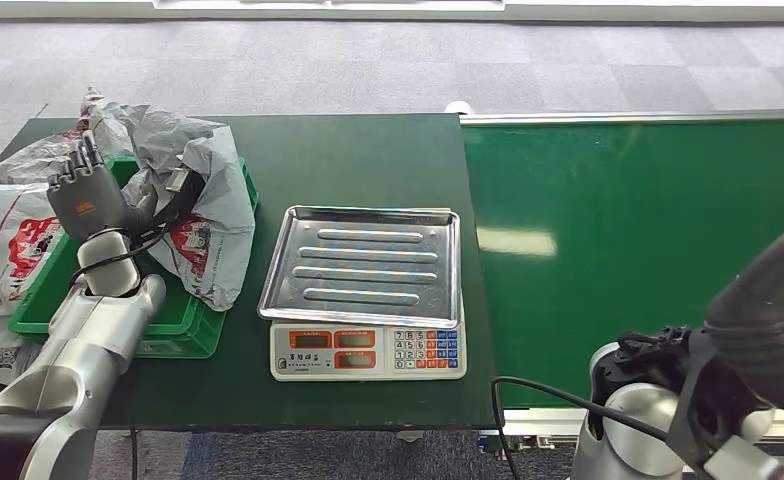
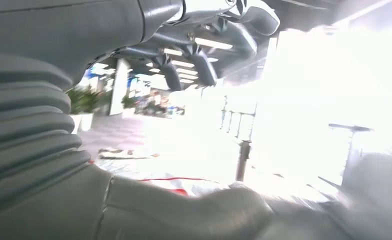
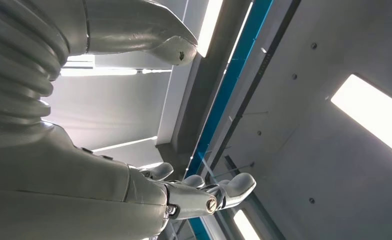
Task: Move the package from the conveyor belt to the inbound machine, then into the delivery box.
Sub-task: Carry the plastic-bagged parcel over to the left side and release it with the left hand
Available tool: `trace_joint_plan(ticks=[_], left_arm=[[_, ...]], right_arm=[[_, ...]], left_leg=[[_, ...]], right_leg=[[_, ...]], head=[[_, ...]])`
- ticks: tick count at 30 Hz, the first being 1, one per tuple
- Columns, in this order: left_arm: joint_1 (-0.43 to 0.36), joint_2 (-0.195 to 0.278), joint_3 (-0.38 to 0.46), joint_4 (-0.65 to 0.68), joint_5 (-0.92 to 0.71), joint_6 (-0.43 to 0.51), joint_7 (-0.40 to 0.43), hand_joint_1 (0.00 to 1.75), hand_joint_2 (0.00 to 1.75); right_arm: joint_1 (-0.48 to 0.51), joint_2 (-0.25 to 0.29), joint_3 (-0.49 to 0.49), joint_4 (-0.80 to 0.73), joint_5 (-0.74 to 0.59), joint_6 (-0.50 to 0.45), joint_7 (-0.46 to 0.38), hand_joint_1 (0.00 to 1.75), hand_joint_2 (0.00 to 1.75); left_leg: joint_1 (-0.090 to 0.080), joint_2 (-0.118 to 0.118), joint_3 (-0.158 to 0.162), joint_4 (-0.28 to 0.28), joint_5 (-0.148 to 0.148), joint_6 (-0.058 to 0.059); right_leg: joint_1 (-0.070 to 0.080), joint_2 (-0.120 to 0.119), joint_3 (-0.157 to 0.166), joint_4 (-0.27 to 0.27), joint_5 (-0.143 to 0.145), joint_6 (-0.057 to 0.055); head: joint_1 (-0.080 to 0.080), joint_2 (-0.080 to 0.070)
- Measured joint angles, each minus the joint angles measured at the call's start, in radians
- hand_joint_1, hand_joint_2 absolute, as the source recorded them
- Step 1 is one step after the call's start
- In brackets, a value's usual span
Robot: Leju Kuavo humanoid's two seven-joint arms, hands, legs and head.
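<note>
left hand over the green delivery box
left hand [image 1: 90, 190], fingers spread and released, hovers above the grey package [image 1: 193, 190] lying in the delivery box [image 1: 183, 325] at the counter's left edge; right hand [image 3: 199, 192] released, holding nothing.

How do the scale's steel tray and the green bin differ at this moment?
The steel tray sits bare on the scale; the green bin holds a crumpled grey package. The tray is shallow, shiny metal; the bin is deeper green plastic. The left hand is above the bin, none near the tray. Both rest on the dark table.

Crumpled package [image 1: 203, 190] crowding green bin [image 1: 183, 325]
</note>
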Motion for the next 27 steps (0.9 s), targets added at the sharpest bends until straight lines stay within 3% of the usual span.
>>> trace_joint_plan(ticks=[21, 24, 27], left_arm=[[0.023, 0.009, 0.069, -0.003, 0.000, 0.022, 0.007, 0.00, 0.00], [0.049, 0.009, 0.093, -0.052, 0.001, 0.023, -0.012, 0.00, 0.00], [0.100, 0.004, 0.154, -0.176, 0.014, 0.028, -0.090, 0.00, 0.00]], right_arm=[[0.000, 0.000, 0.001, 0.000, -0.005, 0.000, 0.000, 0.00, 1.75], [0.000, 0.000, 0.001, 0.000, -0.005, 0.000, 0.000, 0.00, 1.75], [0.000, 0.000, 0.001, 0.000, -0.008, 0.000, 0.000, 0.00, 1.75]], left_leg=[[0.000, -0.001, 0.000, 0.000, 0.000, 0.000], [0.000, 0.000, 0.000, 0.000, 0.000, 0.000], [0.000, 0.001, 0.000, 0.000, 0.000, 0.000]], right_leg=[[0.000, -0.001, 0.000, 0.000, 0.000, 0.000], [0.000, 0.000, 0.000, 0.000, 0.000, 0.000], [0.000, 0.001, -0.001, 0.000, 0.000, 0.000]], head=[[0.000, 0.000], [0.000, 0.000], [0.000, 0.000]])
